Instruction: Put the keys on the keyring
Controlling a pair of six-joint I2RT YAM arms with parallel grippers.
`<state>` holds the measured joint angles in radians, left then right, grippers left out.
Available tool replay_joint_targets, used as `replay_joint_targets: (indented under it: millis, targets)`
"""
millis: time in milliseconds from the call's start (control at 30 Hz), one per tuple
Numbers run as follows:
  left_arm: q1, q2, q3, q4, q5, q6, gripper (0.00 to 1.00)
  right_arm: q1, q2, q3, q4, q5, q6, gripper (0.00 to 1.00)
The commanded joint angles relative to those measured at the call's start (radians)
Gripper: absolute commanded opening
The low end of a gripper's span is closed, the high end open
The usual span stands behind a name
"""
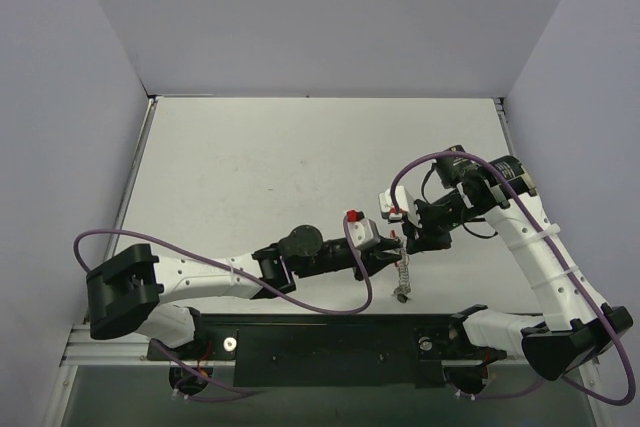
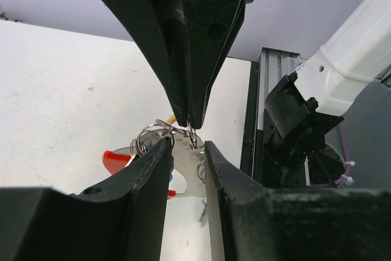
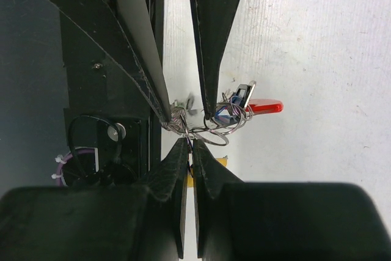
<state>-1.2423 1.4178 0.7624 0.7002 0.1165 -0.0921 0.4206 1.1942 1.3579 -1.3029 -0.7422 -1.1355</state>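
Thin silvery keyring (image 3: 215,135), tangled loops, red-headed key (image 3: 267,106), short dangling chain (image 1: 402,275)

Shiny silvery metal keyring (image 3: 211,134), glossy red plastic key head (image 3: 267,106), matt white table (image 3: 317,41).

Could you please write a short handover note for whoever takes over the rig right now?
Left gripper: open, jaws on either side of the key bundle, not clearly clamping anything.
Right gripper: shut on the keyring, apparently pinching its wire; the chain hangs below, near the table's front edge.
Keys: the red key and the blue key sit against the ring. I cannot tell whether they are threaded on. No green key is in view.
Done: ring and keys brought together between the grippers.
Left to do: check that each key is on, and add any that are missing.
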Motion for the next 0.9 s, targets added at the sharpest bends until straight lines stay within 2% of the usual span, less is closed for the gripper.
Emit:
replay_joint_targets:
  millis: [0,367,633,867]
  targets:
    - [-0.003,0.003,0.057,0.048,-0.009,0.000,0.36,0.007,0.007,0.001,-0.239,-0.052,-0.018,0.00]
    - [-0.003,0.027,0.080,0.036,0.018,-0.018,0.27,0.009,0.004,-0.006,-0.236,-0.056,-0.017,0.00]
    - [-0.003,0.040,0.117,-0.024,0.032,-0.029,0.00,0.009,0.004,-0.013,-0.233,-0.057,-0.013,0.00]
    - [-0.005,0.029,0.098,-0.022,-0.003,-0.043,0.00,0.007,-0.007,-0.022,-0.213,-0.078,0.008,0.00]
